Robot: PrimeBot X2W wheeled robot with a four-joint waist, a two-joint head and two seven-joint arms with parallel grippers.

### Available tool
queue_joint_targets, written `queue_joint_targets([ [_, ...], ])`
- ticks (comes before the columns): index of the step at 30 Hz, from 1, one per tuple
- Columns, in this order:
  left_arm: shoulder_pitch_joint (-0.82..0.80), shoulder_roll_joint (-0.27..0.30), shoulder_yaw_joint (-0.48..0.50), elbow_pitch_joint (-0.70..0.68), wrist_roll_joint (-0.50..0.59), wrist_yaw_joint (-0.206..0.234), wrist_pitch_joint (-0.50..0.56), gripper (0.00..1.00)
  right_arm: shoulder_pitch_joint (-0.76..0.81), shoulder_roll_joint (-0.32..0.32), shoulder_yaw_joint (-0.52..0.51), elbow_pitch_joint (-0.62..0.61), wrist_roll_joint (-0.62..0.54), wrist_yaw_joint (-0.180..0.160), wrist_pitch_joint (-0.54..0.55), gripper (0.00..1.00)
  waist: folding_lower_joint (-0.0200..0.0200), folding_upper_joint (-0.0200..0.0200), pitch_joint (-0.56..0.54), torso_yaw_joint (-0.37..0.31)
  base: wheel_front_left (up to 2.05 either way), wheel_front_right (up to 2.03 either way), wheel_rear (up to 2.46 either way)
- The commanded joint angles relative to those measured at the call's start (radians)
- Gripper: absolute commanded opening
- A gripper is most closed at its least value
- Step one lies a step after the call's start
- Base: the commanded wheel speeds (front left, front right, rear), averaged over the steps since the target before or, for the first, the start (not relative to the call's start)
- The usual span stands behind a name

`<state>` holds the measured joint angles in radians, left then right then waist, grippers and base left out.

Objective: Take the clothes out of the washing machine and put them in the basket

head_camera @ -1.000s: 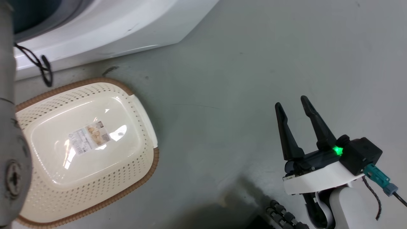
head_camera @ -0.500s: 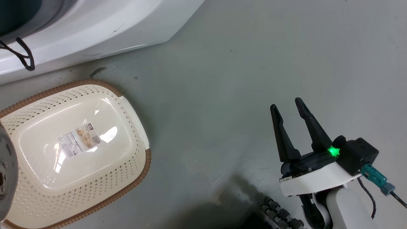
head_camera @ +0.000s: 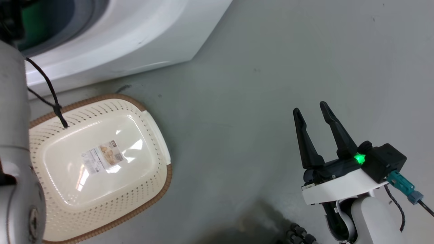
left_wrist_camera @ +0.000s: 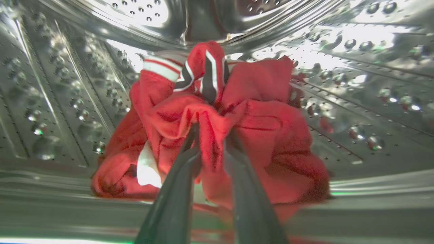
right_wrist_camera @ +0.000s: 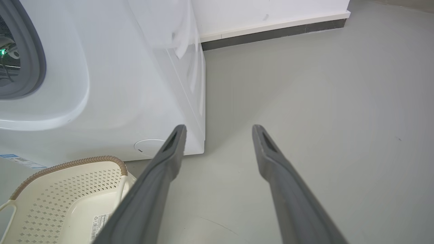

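The left claw (left_wrist_camera: 213, 133) is inside the drum (left_wrist_camera: 51, 101) of the washer (head_camera: 118, 37). Its two fingers are drawn close together and pinch a fold of the clothes (left_wrist_camera: 264, 112) between them. The red heap bunches around and beyond the fingertips, with a white-striped cuff up and to their left, black-and-white trim straight ahead, and a white patch low beside the left finger. The heap rests on the drum's perforated steel wall, which curves up on both sides of the claw.

In the head view the left forearm (head_camera: 13, 135) runs up the left edge toward the porthole, with a black cable (head_camera: 51, 98) trailing beside it.

The right claw (head_camera: 310, 107) hangs over bare grey floor (head_camera: 254, 84), its fingers spread apart with nothing between them. The basket (head_camera: 162, 184) stands on the floor well to this claw's left, just in front of the washer, with a paper label (head_camera: 101, 157) on its bottom. From the right wrist, the basket's brown rim shows low on the left beside the left finger. The washer's white front stands ahead and to the left, its corner just past that fingertip.
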<state>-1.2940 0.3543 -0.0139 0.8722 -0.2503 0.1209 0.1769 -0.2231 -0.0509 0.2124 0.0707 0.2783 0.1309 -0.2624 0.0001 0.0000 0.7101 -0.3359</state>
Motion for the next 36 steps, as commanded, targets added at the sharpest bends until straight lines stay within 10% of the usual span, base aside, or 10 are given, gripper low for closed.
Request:
queue_joint_targets([
  [1, 0.039, -0.007, 0.001, -0.005, -0.004, -0.01, -0.051, 0.0, 0.004, 0.001, -0.007, 0.006, -0.005, 0.0, -0.003, 1.0, -0.0001, 0.0, -0.042, 0.023, 0.0, 0.0, 0.0],
  [13, 0.28, -0.065, 0.0, 0.055, -0.035, -0.089, -0.421, 0.0, 0.078, 0.001, -0.055, 0.034, -0.043, 0.0, 0.004, 1.0, -0.0001, 0.0, -0.254, 0.107, 0.0, 0.0, 0.0],
  [36, 0.746, -0.176, 0.003, -0.442, 0.044, -0.095, -0.442, 0.0, 0.225, 0.001, -0.121, -0.027, -0.047, 0.0, 0.073, 1.0, -0.0001, 0.0, -0.519, 0.222, 0.0, 0.0, 0.0],
])
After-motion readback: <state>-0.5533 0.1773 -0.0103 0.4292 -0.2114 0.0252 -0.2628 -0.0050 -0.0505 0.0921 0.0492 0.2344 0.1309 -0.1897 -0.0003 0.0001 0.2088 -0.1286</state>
